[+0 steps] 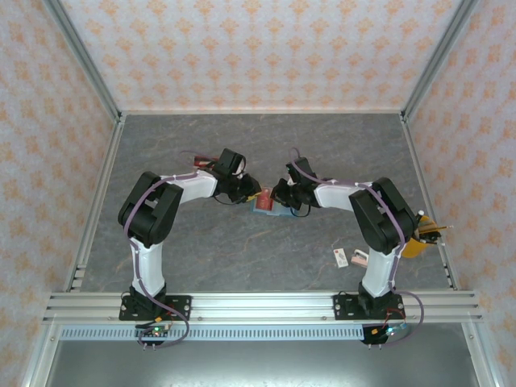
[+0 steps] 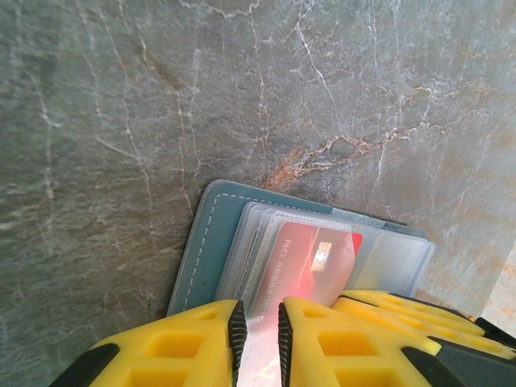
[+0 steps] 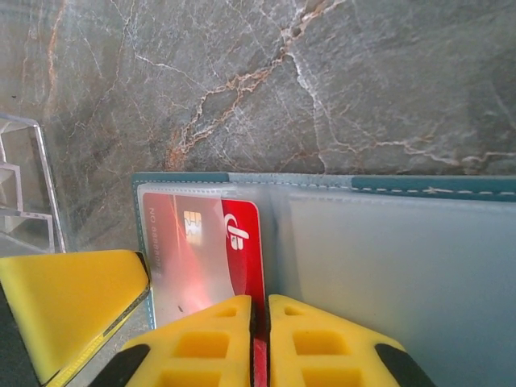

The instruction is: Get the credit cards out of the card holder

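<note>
The teal card holder [image 1: 267, 207] lies open on the table between my two grippers. Its teal cover [image 2: 205, 242] and clear sleeves face up. A red credit card [image 2: 310, 258] with a chip sits in a sleeve. My left gripper [image 2: 259, 320] is partly open at the edge of the clear sleeves at the holder's left side [image 1: 251, 194]. In the right wrist view the red card [image 3: 242, 242] sticks partly out of its sleeve beside the holder's teal border [image 3: 419, 185]. My right gripper [image 3: 260, 313] is shut on the card's bare edge, and it stands at the holder's right [image 1: 282, 198].
A clear tray [image 3: 24, 185] stands just left of the holder, with red and dark contents [image 1: 205, 159]. A small white tag [image 1: 341, 256] and a pinkish lump [image 1: 359, 260] lie near the right arm's base. Walls enclose the marbled table [image 1: 242, 250].
</note>
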